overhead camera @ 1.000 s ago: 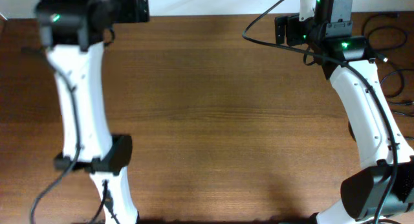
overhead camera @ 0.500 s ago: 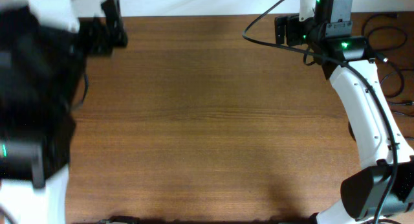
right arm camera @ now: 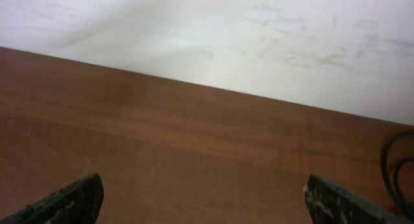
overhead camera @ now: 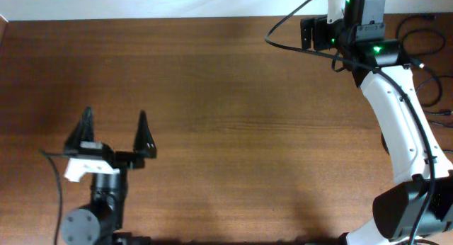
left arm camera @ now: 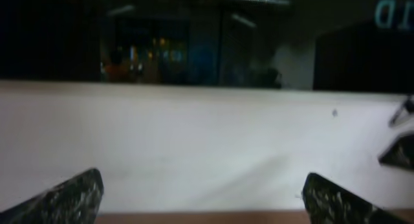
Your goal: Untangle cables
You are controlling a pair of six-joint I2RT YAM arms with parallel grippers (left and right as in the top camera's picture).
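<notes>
the right arm (overhead camera: 396, 117) has smooth white shell links, with a black housing at the wrist and a rounded black elbow joint (overhead camera: 400, 209). small green lights (overhead camera: 377, 50) glow on the wrist block, and a black wrist cable (overhead camera: 283, 25) loops off it. the left arm (overhead camera: 88, 167) shows a white block over a black body and a round grey joint cap (overhead camera: 79, 227), with a thin black lead (overhead camera: 58, 192) beside it. the left gripper (overhead camera: 114, 132) has two black, tapered fingers. close up, the left fingertips (left arm camera: 71, 198) and right fingertips (right arm camera: 336, 201) are black with pale speckles.
</notes>
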